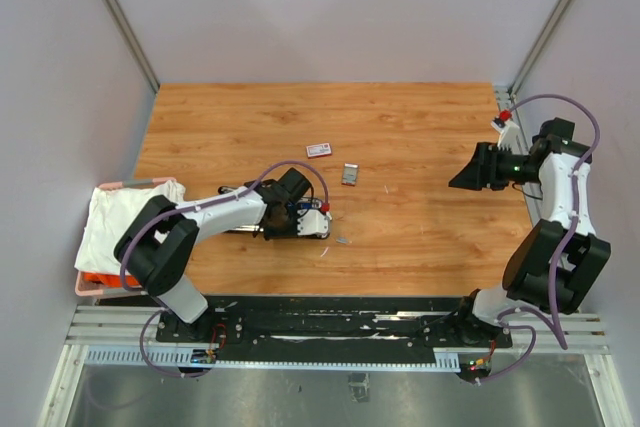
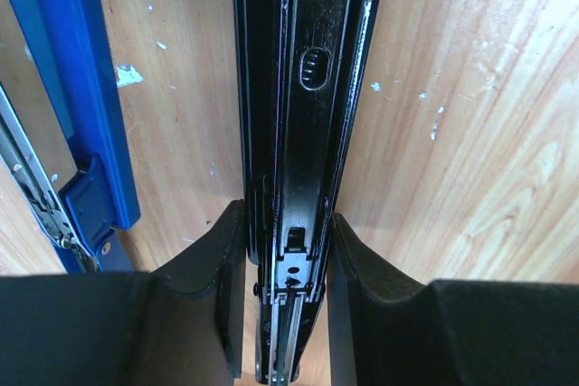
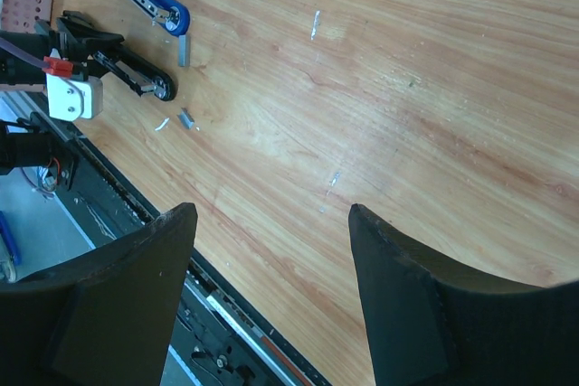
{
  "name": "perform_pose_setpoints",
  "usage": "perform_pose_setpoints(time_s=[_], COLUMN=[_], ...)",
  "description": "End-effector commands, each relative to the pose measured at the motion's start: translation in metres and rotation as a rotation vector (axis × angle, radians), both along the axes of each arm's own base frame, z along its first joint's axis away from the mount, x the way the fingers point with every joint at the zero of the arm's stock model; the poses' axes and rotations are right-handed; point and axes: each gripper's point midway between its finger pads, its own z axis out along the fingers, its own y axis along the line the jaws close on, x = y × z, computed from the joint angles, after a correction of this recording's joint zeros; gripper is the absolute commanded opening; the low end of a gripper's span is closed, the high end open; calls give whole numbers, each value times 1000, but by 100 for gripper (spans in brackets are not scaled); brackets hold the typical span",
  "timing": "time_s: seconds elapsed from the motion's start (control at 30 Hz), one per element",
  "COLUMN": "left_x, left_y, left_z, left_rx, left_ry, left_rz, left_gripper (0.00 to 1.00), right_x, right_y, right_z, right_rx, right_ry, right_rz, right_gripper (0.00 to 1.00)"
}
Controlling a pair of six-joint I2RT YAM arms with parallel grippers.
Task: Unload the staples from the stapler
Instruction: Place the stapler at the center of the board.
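Two arms show from above: the left gripper (image 1: 303, 219) sits low on the stapler (image 1: 243, 230) at near left, and the right gripper (image 1: 463, 175) hangs at far right. Loose staples (image 1: 343, 241) lie just right of the stapler. Only the left wrist view shows the grip: both fingers (image 2: 222, 255) pinch the stapler's black rail, with a blue bar (image 2: 86, 106) beside it. The right wrist view shows its jaws spread wide and holding nothing, above wood with scattered staples.

Bright even light, soft shadows, sharp
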Motion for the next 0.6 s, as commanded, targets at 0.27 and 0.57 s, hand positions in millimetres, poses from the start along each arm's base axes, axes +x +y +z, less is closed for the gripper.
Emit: perform_pose_setpoints(time_s=[0.27,0.57], left_x=[13,1], left_y=[14,20], left_z=[-8,-14], left_rx=[11,15], left_ry=[-37,44], left_rz=[-14,-59], left_gripper=[0,11], right_x=[-4,-5], right_y=[10,13], right_z=[2,6], right_rx=[-4,-1], right_ry=[-6,-13], right_rz=[21,28], right_gripper=[70,70])
